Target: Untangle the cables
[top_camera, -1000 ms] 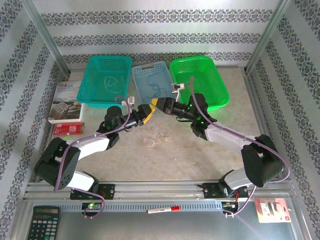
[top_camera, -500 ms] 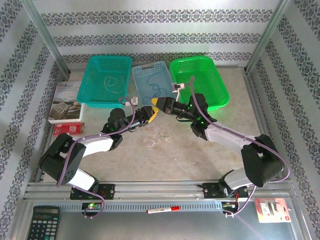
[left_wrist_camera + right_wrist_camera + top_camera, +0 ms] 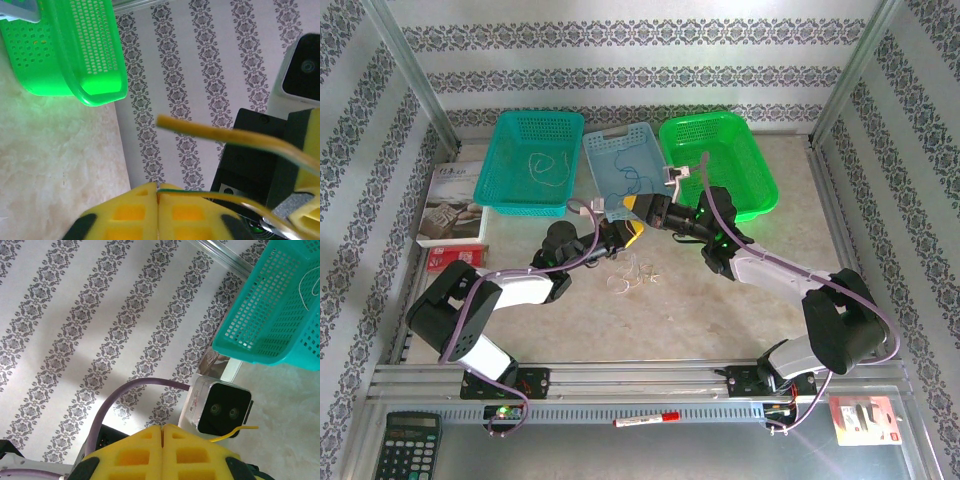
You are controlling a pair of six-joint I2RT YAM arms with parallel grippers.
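Left hand (image 3: 632, 232): yellow fingers pressed together, clamped on a thin yellow cable (image 3: 220, 132) at the very tips, as the left wrist view shows. It is held above the worktop (image 3: 670, 310), just short of the far containers.

Right hand (image 3: 636, 205): fingers likewise pressed together. It sits just beyond the left hand, the two nearly tip to tip. In the left wrist view, a strand of the yellow cable runs across to the right hand's fingers and ends there. In the right wrist view, a short yellow end pokes out beside its tips. The right hand therefore appears to grip the same cable.

Near edge, in front of the arm bases: a calculator (image 3: 406, 445) on the left, a red-capped marker (image 3: 645, 418) in the middle, and a small packet (image 3: 865, 418) on the right.

Mid worktop: a small cluster of whitish cables (image 3: 628, 273) in loose loops lies flat just nearer than the two hands, touched by neither.

Left side: a booklet (image 3: 450, 205) lies beside the containers.

Far side, three containers in a row:
- The teal basket (image 3: 540, 118) on the left holds a white cable (image 3: 545, 165) in an open curl.
- The blue tray (image 3: 620, 150) in the centre holds a dark cable (image 3: 632, 182).
- The green basket (image 3: 720, 150) stands on the right. Its contents cannot be told.
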